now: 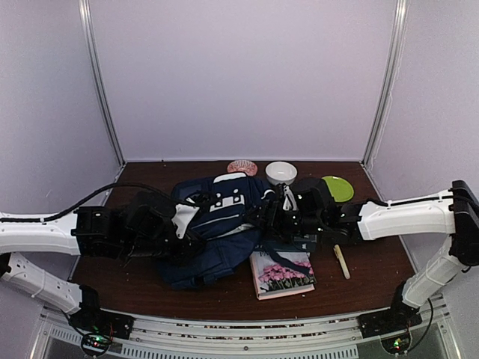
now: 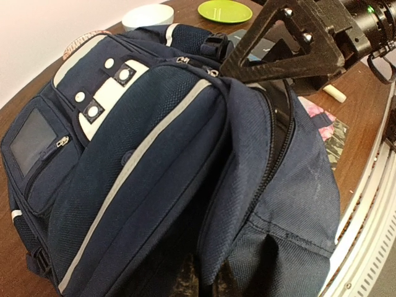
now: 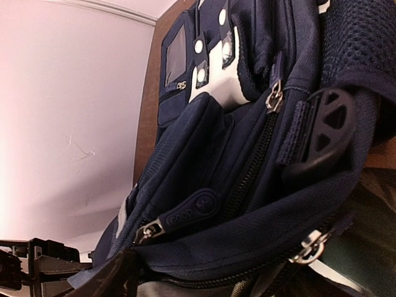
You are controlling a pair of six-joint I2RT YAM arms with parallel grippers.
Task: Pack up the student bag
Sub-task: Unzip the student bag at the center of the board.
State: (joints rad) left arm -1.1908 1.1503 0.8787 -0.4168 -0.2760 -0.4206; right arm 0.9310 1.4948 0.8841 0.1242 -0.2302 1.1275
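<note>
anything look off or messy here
nothing spilled or broken; the student bag lies slumped, front up, and a dark strap trails across the flowered book beside it, so the book is partly covered

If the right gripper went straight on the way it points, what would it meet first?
The student bag; the right gripper points into its zippered side, apparently right against it, depth unclear.

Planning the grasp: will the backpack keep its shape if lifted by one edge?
Probably floppy: the backpack is soft fabric, creased and slumped. Its unzipped mouth likely sags shut unless held. Pushed, it may drag the book under its strap.
</note>
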